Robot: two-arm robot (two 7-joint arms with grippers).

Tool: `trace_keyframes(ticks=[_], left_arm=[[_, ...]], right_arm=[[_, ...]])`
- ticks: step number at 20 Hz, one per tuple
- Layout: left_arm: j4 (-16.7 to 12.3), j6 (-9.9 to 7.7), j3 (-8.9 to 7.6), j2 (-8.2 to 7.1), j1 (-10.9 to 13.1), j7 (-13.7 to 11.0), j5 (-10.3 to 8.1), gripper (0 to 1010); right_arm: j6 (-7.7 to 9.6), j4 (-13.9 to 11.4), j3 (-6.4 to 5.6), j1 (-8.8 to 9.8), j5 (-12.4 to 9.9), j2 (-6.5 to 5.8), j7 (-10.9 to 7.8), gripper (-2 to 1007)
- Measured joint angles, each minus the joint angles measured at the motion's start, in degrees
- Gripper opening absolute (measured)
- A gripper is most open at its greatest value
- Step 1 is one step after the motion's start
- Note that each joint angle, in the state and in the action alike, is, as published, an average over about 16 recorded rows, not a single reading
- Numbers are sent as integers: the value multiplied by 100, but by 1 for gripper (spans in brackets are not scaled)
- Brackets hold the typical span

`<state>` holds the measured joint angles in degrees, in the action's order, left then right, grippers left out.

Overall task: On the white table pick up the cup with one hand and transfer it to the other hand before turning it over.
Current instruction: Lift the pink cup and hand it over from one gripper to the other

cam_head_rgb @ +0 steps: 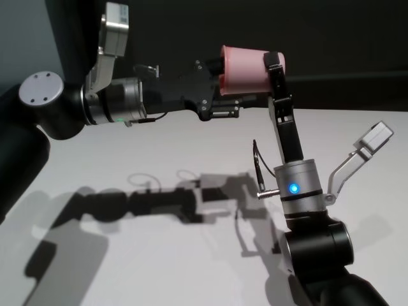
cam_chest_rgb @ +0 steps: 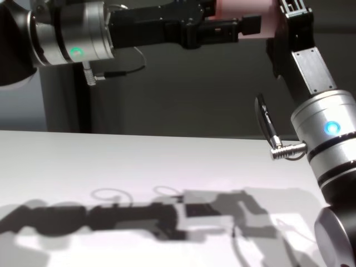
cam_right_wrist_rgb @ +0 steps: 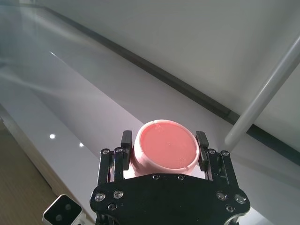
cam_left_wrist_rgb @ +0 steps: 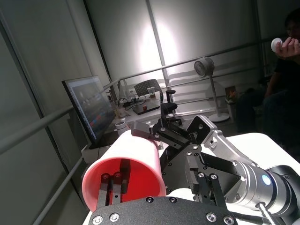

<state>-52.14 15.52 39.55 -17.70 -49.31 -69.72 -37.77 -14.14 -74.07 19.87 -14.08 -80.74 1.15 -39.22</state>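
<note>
Two grippers: only the right one on the cup, held sideways above the white table
left gripper: fingers open around its rim
right gripper: fingers clamp its base

Pink cup: plain plastic tumbler, smooth tapered wall, no handle. Held aloft on its side, well clear of the white surface. Left gripper, green light, has its fingers apart at the open rim; one of its fingers lies inside the mouth. Right gripper, blue light, clamps the wall near the closed base.
</note>
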Motion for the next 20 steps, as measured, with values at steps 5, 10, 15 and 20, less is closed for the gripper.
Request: trace_keyframes(ticks=[5,10,15,20], left_arm=[[1,0,0,0,0,0,0,867],[1,0,0,0,0,0,0,956],[-8,1,-1,-11,1,1,2,997],[-31,1,-6,-46,10,3,7,1001]], right_arm=[[0,0,0,0,0,0,-2,786],[0,0,0,0,0,0,-3,786],[0,0,0,0,0,0,-5,786],[0,0,0,0,0,0,-6,786]])
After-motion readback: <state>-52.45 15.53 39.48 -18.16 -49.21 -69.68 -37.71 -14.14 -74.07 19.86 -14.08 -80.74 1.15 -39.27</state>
